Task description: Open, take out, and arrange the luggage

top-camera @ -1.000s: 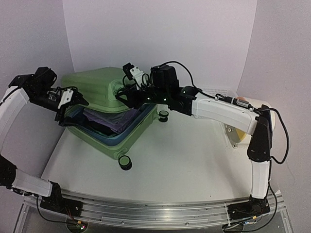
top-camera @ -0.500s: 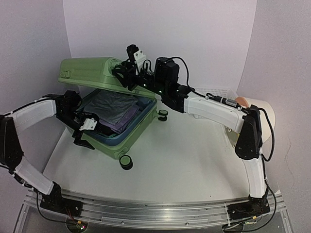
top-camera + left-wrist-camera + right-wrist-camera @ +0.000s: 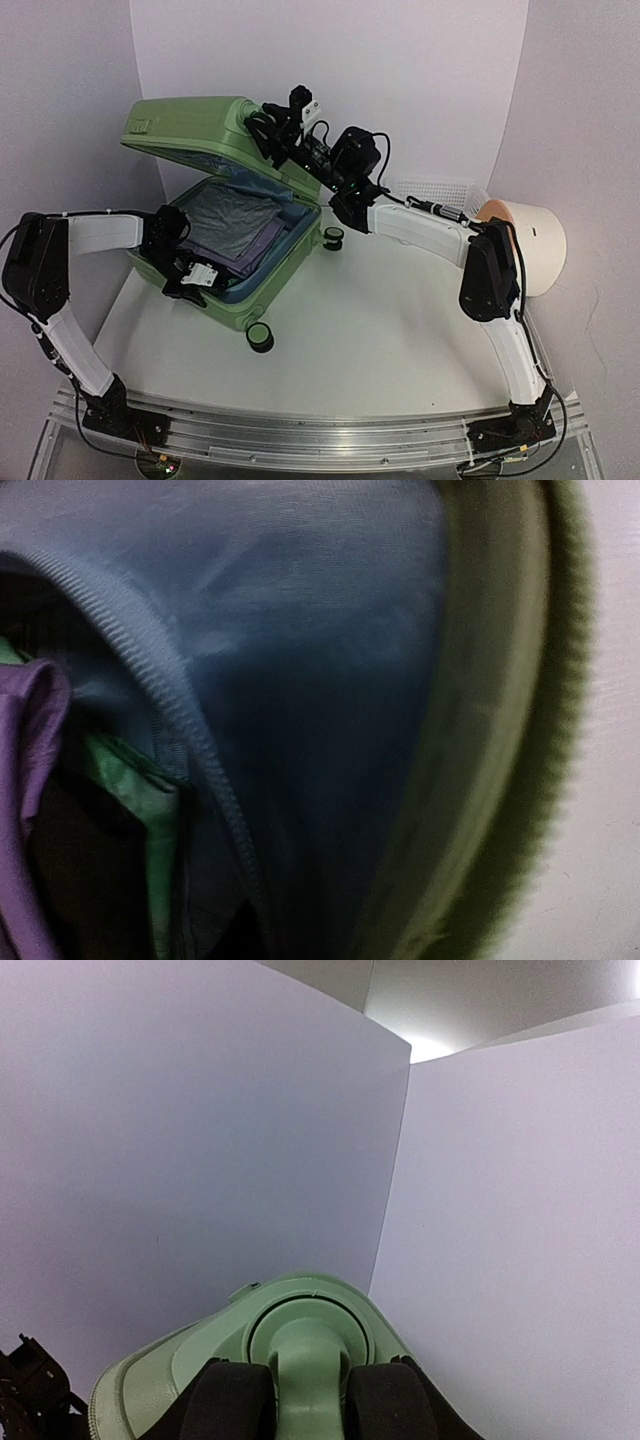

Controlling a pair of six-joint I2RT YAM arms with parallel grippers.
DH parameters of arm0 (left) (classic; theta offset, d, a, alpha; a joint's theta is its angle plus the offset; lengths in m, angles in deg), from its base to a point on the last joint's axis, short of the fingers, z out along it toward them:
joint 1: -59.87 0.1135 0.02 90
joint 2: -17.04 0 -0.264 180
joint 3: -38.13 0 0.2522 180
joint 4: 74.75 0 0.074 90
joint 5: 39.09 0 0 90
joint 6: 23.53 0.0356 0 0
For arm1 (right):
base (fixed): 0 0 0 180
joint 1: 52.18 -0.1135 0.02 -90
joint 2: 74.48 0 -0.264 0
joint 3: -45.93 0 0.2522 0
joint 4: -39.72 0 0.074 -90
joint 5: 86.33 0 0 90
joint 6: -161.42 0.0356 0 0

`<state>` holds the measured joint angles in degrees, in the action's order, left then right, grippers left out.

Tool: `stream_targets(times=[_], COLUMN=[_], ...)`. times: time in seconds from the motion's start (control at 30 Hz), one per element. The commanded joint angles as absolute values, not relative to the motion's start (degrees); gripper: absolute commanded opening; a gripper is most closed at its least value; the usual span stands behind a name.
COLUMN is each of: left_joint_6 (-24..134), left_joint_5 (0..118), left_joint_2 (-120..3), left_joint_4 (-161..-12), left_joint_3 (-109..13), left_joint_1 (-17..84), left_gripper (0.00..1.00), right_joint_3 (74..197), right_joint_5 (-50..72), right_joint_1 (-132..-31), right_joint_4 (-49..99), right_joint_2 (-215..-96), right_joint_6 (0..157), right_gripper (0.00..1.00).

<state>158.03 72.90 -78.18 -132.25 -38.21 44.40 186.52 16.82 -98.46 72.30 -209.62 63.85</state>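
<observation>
The luggage (image 3: 185,125) sits toward 10 o'clock on the table (image 3: 400,320), its lid raised about halfway. The right gripper (image 3: 272,128) has its 2 fingers (image 3: 235,1400) partway closed, clamping a green wheel post at the lid's 3 o'clock corner. The left gripper (image 3: 190,277) is down at the lower shell's 7 o'clock rim; its jaws are open, but I cannot tell how far or whether they are moving.

To do this well, the right arm should swing the lid on toward 11 o'clock without twisting the post, while the left steadies the lower shell.

The top view shows the purple garment (image 3: 250,238) lying inside. Only the blurred left wrist view shows what may be a green item under it, beside the blue lining (image 3: 300,680). Only the right wrist view shows the grip itself.
</observation>
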Motion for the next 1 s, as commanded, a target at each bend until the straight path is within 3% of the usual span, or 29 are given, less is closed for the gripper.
stream_targets(times=[0.0, 0.27, 0.5, 0.53, 0.63, 0.7, 0.8, 0.97], left_joint_6=[145.6, 118.8, 116.0, 117.2, 120.1, 121.7, 123.4, 127.6], left_joint_5=[74.9, 81.7, 77.1, 77.0, 77.6, 77.8, 77.5, 78.2], left_joint_2=[-80.9, -88.5, -94.5, -94.5, -93.5, -91.6, -89.4, -87.6], left_joint_4=[-128.4, -124.2, -119.4, -120.2, -125.2, -126.1, -127.5, -134.6], left_joint_3=[-39.7, -52.8, -59.8, -59.8, -61.0, -61.2, -63.2, -70.1], left_joint_1=[38.9, 31.4, 29.5, 29.5, 29.6, 29.6, 29.5, 29.5], left_gripper=[0.00, 0.00, 0.01, 0.06, 0.55, 0.72, 0.88, 0.96], right_joint_3=[189.3, 193.9, 196.6, 195.9, 193.1, 192.5, 192.7, 192.8], right_joint_5=[2.0, -2.8, -5.2, -5.3, -5.4, -5.4, -5.3, -5.6], right_joint_1=[-91.6, -90.4, -89.8, -89.8, -89.5, -89.3, -88.8, -87.9], right_joint_4=[74.0, 79.4, 82.3, 82.4, 83.1, 83.3, 83.3, 83.3], right_joint_2=[-214.0, -219.2, -222.9, -222.6, -221.2, -221.0, -221.3, -221.5], right_joint_6=[62.2, 62.8, 65.2, 65.1, 64.9, 64.7, 64.7, 64.9], right_gripper=[0.00, 0.00, 0.00, 0.00, 0.00, 0.00, 0.00, 0.00])
